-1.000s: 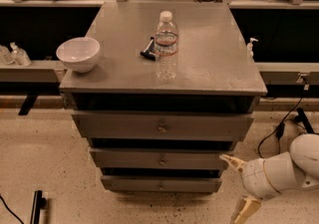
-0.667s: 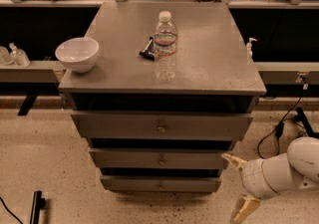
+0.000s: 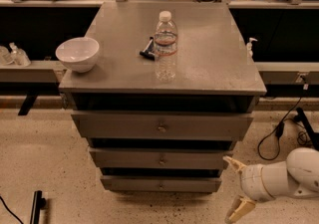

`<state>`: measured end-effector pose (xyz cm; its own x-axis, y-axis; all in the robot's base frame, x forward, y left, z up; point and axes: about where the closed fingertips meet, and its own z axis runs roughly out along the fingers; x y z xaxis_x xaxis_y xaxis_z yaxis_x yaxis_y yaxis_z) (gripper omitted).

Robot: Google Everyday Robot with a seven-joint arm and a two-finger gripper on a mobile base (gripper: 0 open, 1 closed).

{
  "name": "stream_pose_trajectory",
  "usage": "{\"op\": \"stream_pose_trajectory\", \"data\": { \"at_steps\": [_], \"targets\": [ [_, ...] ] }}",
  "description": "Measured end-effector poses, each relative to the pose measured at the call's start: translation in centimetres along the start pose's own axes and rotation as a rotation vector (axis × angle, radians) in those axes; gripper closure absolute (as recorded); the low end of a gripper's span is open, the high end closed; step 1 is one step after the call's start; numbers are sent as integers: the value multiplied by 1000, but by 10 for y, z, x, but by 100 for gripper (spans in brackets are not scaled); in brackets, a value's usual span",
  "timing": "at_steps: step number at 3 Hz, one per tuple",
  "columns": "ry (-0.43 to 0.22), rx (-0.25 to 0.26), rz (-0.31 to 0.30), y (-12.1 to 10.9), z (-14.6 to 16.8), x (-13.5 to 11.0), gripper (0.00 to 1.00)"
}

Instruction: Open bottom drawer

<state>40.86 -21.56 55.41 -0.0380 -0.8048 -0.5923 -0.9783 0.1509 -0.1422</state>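
Observation:
The bottom drawer [image 3: 160,184] is the lowest and narrowest of the grey cabinet's three drawers, shut, with a small round metal knob [image 3: 160,185] at its centre. My gripper [image 3: 235,187] is at the lower right, beside the drawer's right end and apart from it, well right of the knob. Its two cream fingers are spread wide, one fingertip [image 3: 230,161] up and one down, and hold nothing. The white arm [image 3: 289,175] comes in from the right edge.
The cabinet top [image 3: 209,63] bears a white bowl [image 3: 78,54], a clear water bottle [image 3: 165,46] and a small dark object [image 3: 147,51]. Cables [image 3: 281,128] lie on the speckled floor to the right. A dark bar [image 3: 36,205] lies at lower left.
The cabinet looks very slightly shifted in view; the gripper stays at the lower right with its fingers spread. It has moved a little lower.

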Motion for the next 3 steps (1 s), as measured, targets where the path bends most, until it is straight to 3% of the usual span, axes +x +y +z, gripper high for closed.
{"op": "stream_pose_trajectory", "data": {
  "at_steps": [1,2,3],
  "targets": [
    [-76,41,60,-2,55,36,0],
    [-108,26,63,-6,122,60,0],
    [-110,24,64,-5,124,61,0]
  ]
}}
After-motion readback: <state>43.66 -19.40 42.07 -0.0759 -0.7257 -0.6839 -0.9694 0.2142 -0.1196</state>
